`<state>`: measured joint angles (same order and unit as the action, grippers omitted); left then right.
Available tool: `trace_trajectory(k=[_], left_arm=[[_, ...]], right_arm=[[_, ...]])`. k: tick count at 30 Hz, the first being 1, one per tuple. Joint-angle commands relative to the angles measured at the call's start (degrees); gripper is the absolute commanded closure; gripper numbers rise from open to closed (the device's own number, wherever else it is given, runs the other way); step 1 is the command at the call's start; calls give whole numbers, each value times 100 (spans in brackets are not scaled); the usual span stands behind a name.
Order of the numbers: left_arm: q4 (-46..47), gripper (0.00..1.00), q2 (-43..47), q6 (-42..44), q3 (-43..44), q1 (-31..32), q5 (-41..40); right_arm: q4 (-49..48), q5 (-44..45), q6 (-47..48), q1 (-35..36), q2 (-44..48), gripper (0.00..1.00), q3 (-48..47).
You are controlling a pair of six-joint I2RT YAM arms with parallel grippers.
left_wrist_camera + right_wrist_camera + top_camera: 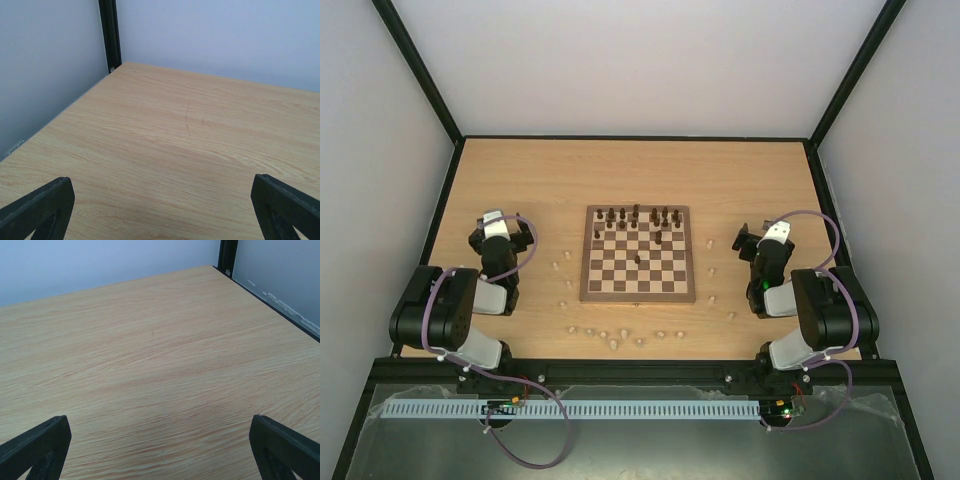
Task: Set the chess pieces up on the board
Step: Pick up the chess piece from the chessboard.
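The board lies in the middle of the table in the top view. Dark brown chess pieces stand along its far rows, with two more further in towards the centre. Pale chess pieces lie scattered on the table in front of the board and at both its sides. My left gripper hangs open left of the board, with only bare wood between its fingers. On the other side my right gripper is open and empty too. Neither wrist view shows the board or any piece.
The light-wood tabletop is ringed by a black frame and pale walls. The left wrist view looks towards the far left corner post, the right wrist view towards the far right post. A cable duct runs along the near edge.
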<state>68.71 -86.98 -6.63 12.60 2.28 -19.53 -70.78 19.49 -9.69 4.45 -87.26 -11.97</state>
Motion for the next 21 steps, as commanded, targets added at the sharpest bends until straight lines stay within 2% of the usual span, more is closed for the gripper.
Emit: trace_trajectory(k=[1,16,17,19,21], left_arm=[[292,0,-17,-22,88,13,-33],[332,0,-4,30,79,45,-28],[288,0,8,117,93,89,34],[165,0,118,176,117,154,-34],[-352,0,566,160,185,220,-318]], right_arm=[[-54,-41,-67,-32,43,1,-98],[-13,-72,-41,-27,108,1,-85],[337,-181,41,-12,300,1,-195],[2252,200,-242,45,1096,1,-827],[3445,186,-465,47,1591,1,-1480]])
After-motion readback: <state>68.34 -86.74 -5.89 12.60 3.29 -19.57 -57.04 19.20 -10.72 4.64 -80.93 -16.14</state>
